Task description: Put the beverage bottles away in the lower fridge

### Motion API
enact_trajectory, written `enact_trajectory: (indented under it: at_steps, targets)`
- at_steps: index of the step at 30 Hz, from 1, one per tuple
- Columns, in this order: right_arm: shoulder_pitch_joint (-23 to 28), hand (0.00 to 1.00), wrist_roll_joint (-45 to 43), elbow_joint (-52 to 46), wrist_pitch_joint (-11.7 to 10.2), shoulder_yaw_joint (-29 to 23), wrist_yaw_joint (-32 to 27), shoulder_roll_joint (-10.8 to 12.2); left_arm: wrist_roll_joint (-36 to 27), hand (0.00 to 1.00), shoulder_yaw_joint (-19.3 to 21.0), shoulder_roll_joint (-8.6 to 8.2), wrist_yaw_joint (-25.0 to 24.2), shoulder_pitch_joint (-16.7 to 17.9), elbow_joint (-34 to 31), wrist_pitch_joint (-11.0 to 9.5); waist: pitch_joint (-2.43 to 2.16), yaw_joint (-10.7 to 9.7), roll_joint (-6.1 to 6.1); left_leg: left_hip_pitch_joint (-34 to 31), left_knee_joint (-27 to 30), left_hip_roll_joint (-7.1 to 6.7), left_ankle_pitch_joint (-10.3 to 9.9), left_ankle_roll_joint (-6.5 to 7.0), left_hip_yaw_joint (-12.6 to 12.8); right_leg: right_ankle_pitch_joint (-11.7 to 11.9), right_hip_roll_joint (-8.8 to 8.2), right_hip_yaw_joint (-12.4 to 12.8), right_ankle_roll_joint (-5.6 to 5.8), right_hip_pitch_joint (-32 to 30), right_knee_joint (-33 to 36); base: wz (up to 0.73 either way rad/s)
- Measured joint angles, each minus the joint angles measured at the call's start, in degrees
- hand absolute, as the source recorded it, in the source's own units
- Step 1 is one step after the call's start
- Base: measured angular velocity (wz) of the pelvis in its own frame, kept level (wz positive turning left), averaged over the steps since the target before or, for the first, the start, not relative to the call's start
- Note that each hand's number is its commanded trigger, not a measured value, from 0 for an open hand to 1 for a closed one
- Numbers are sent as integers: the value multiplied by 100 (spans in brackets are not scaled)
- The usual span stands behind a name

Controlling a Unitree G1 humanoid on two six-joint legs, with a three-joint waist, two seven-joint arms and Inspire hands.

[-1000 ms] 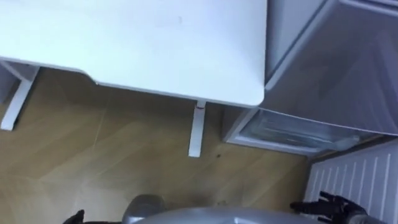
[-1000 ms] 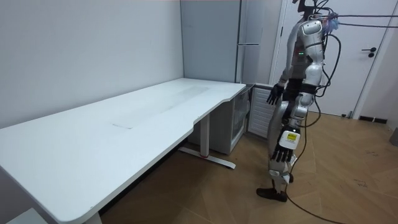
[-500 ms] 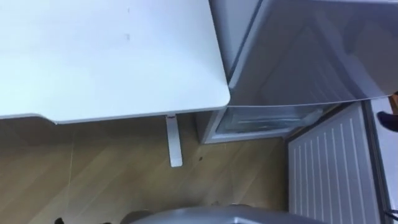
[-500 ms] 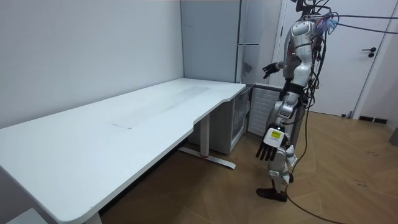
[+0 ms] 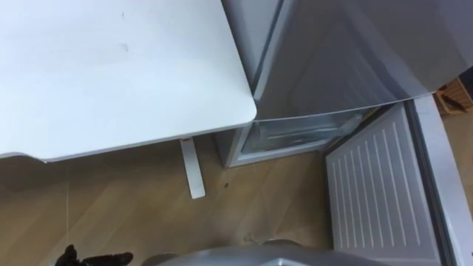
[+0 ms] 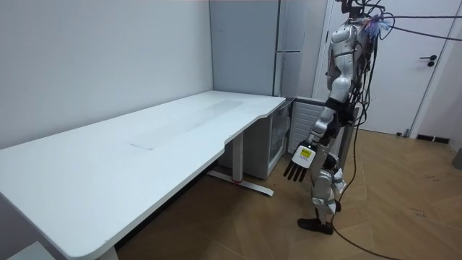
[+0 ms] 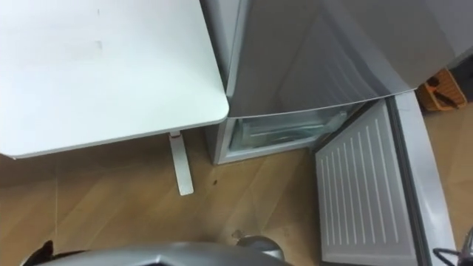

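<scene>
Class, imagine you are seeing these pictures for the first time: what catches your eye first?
The fridge's lower door stands wide open at the eye views' right, ribbed white inside showing. A big white desk lies to its left, and the robot stands before both, left hand hanging with straight fingers.

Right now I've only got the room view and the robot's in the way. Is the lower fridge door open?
Observer: Yes. The lower fridge door stands wide open, ribbed inner side showing.
Operator: Drinks inside?
Observer: None that I can see. The part of the lower compartment that shows holds a clear drawer.
Operator: Anything near the door?
Observer: An orange thing on the robot's right, beyond the open door. I can't tell what it is.
</scene>
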Motion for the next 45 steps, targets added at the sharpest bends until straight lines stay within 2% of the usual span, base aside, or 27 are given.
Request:
enact_trajectory:
  at_steps: [2,8,10,17,20,25,33,40,45]
  targets:
    - [1,0,441,383,20,14,4,2,-1,0,0,-2,-12,30,-7,6,-18,22,-20,-19,-3,0,0,0,0,1,0,2,0,-13,0,0]
    - [-11,0,1084,1123,33,121,174,1,10,0,1,-1,-28,145,-149,10,-9,21,4,-18,-1,-8,1,0,3,1,-2,2,3,-20,-10,0]
    - [-106,0,1546,1490,62,129,290,1,224,0,1,-7,-27,136,-203,10,-12,38,-15,-21,-2,-11,1,0,1,1,-1,10,4,-21,-14,0]
    - [-100,0,2894,2244,135,177,752,6,244,0,-1,-19,-25,164,-203,65,-29,37,-21,17,1,-13,0,0,-6,2,2,23,4,5,-18,0]
    - [-136,0,3156,2533,141,179,925,7,247,0,0,-20,-25,169,-176,98,-21,45,3,28,-2,-10,-6,-3,1,2,4,32,4,25,-17,0]
    - [-111,0,4207,3060,93,189,1308,41,247,0,-8,-87,-28,225,-162,101,11,58,54,122,21,1,-60,-11,-69,4,21,0,9,170,-102,3]
    - [122,0,4940,3266,-134,188,1917,43,246,0,-5,-89,-43,233,-163,133,1,67,55,117,74,32,-89,-34,-68,31,67,9,11,263,-208,-1]
    - [221,0,4609,3626,-444,301,2457,91,265,0,-10,-83,-57,195,48,133,-7,183,84,91,196,137,-159,-93,-45,93,169,26,-33,312,-286,-3]
    - [308,0,4469,3709,-449,412,2709,165,362,0,-30,-107,-184,201,352,170,-17,223,152,100,209,182,-173,-111,-71,123,209,9,-54,368,-326,0]
